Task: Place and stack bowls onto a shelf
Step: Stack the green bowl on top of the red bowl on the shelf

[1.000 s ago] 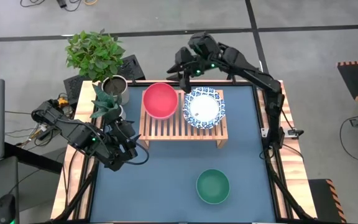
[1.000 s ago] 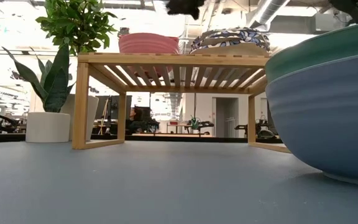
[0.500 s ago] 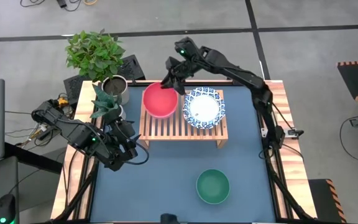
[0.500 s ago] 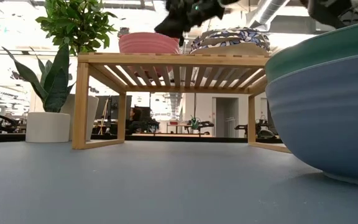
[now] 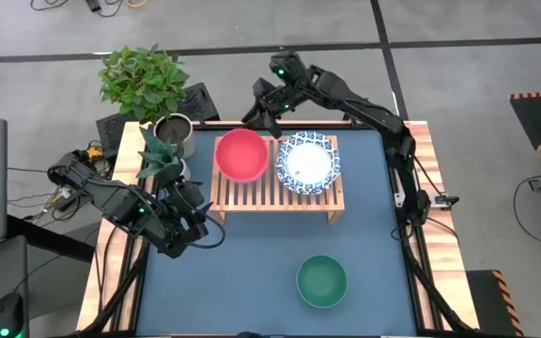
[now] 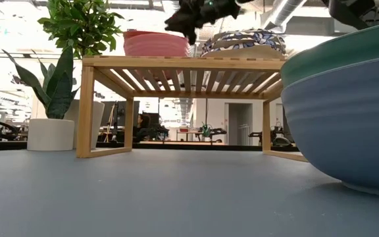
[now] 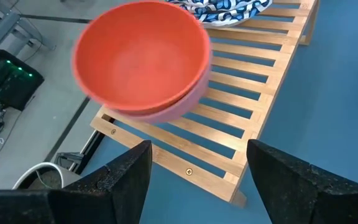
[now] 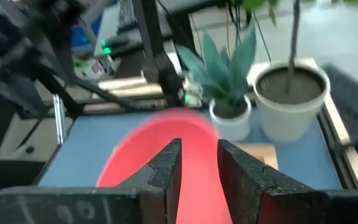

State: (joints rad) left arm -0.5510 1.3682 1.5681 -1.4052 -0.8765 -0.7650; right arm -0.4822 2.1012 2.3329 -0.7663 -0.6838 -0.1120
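A pink-red bowl (image 5: 242, 155) sits tilted on the left half of the light-wood shelf (image 5: 280, 197). A stack of white, blue-patterned bowls (image 5: 310, 161) stands on the shelf's right half. A green bowl (image 5: 321, 280) sits near the table's front edge, nested in a blue bowl (image 6: 347, 118). My right gripper (image 5: 261, 117) is at the red bowl's far right rim, its fingers close together over it. My left gripper (image 5: 200, 221) is open and empty near the table's left edge, pointing at the shelf (image 7: 247, 124). My right gripper comes slanting down from the far side onto the red bowl's far right rim (image 8: 197, 134). Its two fingers (image 8: 169, 168) stand close together over the rim, which looks pinched between them. The bowl (image 6: 155, 43) tilts, far rim raised, its underside on the shelf.
A leafy plant in a metal pot (image 5: 172, 131) and a spiky plant in a white pot (image 5: 162, 161) stand at the table's far left, beside the shelf. The blue tabletop (image 5: 252, 272) lies between the shelf and the green bowl.
My right gripper has gone from beside the patterned bowls toward the table's left and down onto the red bowl's far right rim. The red bowl has tipped: its far rim has risen a little while its underside stays on the shelf.
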